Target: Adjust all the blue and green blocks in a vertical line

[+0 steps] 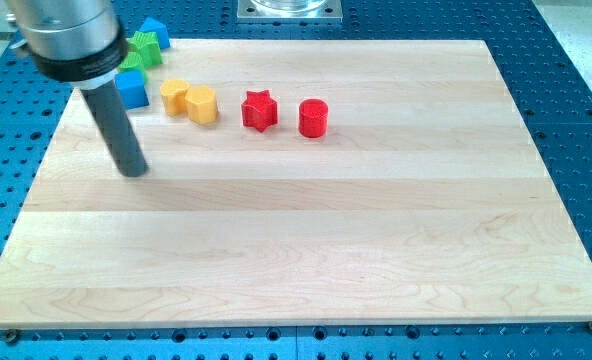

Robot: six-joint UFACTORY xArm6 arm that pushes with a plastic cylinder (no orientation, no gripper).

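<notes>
My tip point(134, 170) rests on the wooden board point(306, 240) at the view's left, below the cluster of blocks in the top left corner. A blue block point(133, 90) sits just above my tip, partly hidden by the rod. A green star-shaped block point(144, 45) lies above it, with a second green block point(133, 62) mostly hidden behind the rod. Another blue block point(155, 31) sits at the very top edge of the board. My tip touches none of them.
Two yellow blocks point(176, 96) point(202, 104) sit side by side right of the blue block. A red star point(259, 110) and a red cylinder point(314, 118) lie further right. A metal base plate point(290, 9) stands beyond the board's top edge.
</notes>
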